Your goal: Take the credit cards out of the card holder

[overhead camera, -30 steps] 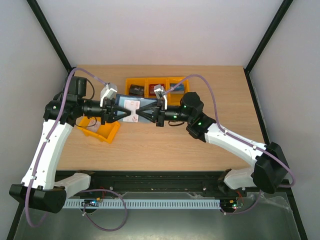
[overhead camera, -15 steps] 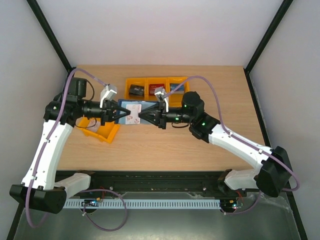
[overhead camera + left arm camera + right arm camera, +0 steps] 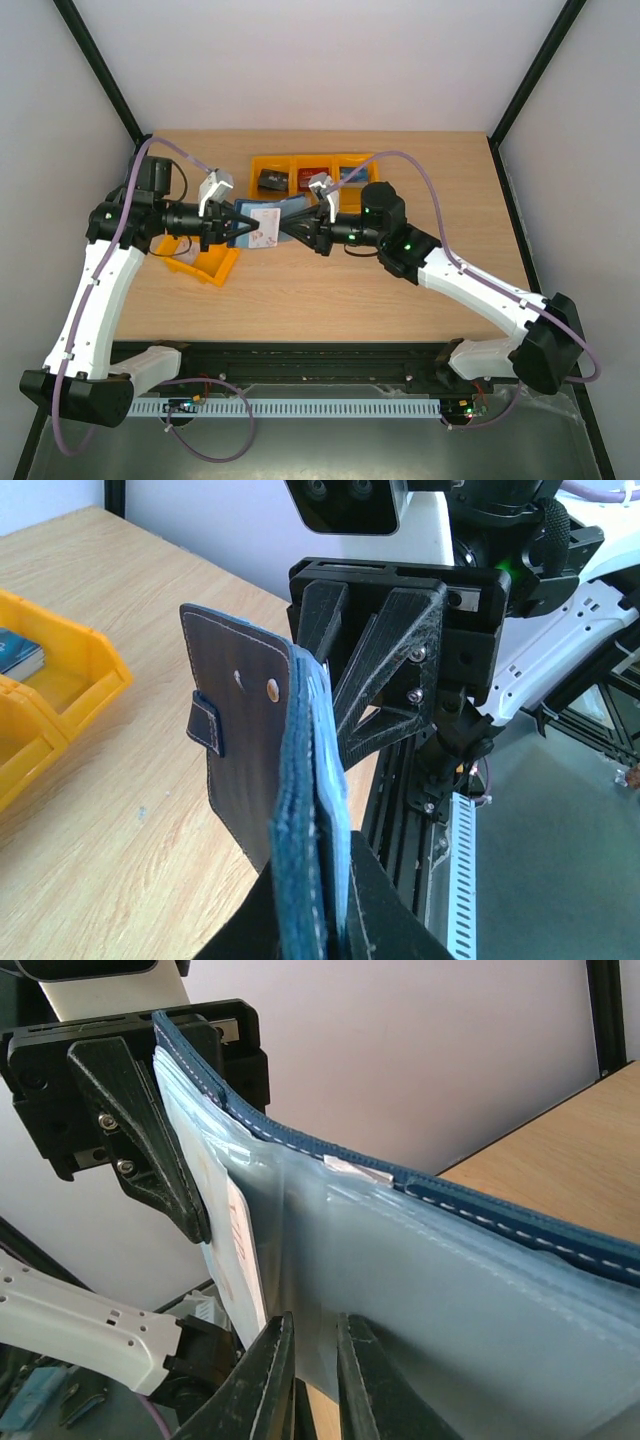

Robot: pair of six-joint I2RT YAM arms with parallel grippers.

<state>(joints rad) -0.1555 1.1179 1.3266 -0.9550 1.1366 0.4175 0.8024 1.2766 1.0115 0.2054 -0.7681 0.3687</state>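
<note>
The navy card holder hangs in the air between the two grippers. My left gripper is shut on one end of it; in the left wrist view the holder stands upright between the fingers, snap tab to the left. My right gripper has its jaws nearly together on the lower edge of a pale clear sleeve. The white card with red marks shows in the sleeves beside the left gripper, and also in the right wrist view. The black and teal cards are not visible.
An orange divided bin with dark items stands at the back of the wooden table. A second orange bin lies under the left arm. The table's near edge lies below the grippers.
My right gripper has drawn back to the right, away from the left gripper. The holder now spreads and bends between them. The white card has stayed by the left gripper.
</note>
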